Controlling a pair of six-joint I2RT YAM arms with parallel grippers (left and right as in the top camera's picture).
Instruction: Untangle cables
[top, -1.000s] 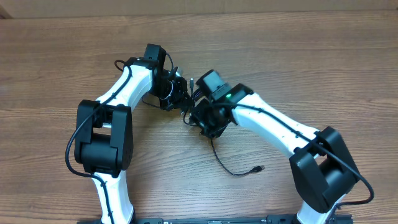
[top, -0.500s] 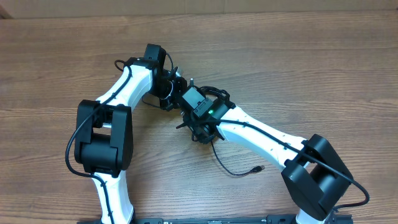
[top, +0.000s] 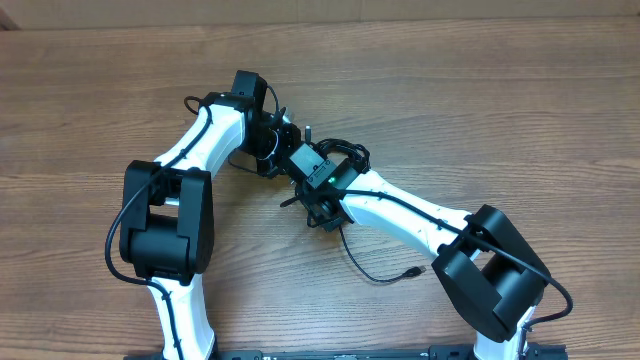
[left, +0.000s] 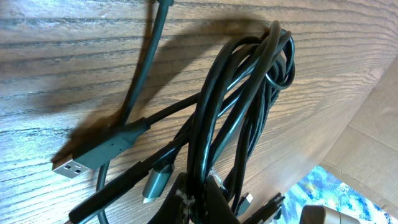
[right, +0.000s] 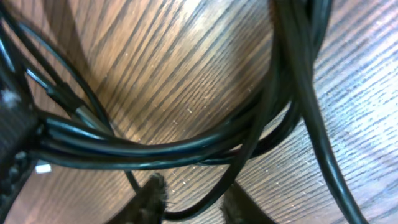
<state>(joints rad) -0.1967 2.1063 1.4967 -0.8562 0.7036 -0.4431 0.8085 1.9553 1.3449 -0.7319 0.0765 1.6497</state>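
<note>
The cables (left: 249, 106) are thin black cords bunched in long loops on the wooden table, with a USB plug (left: 71, 167) lying free at the left. My left gripper (left: 195, 179) is shut on the bundle, with several strands pinched between its fingers. In the overhead view the left gripper (top: 283, 148) and right gripper (top: 303, 192) sit close together at the table's middle over the cables (top: 345, 150). In the right wrist view the right gripper (right: 195, 184) stands with its jaws apart. One strand (right: 217, 196) passes between them and the looped cables (right: 155, 149) lie just beyond.
A single loose cord (top: 370, 272) trails across the table (top: 520, 120) toward the front and ends in a small plug (top: 416, 270). Both arm bases stand at the front edge, with the right arm's elbow (top: 490, 280) at the front right.
The right arm has swung left and turned its wrist, bringing its gripper against the bundle beside the left gripper. The left arm has kept still, holding the cables.
</note>
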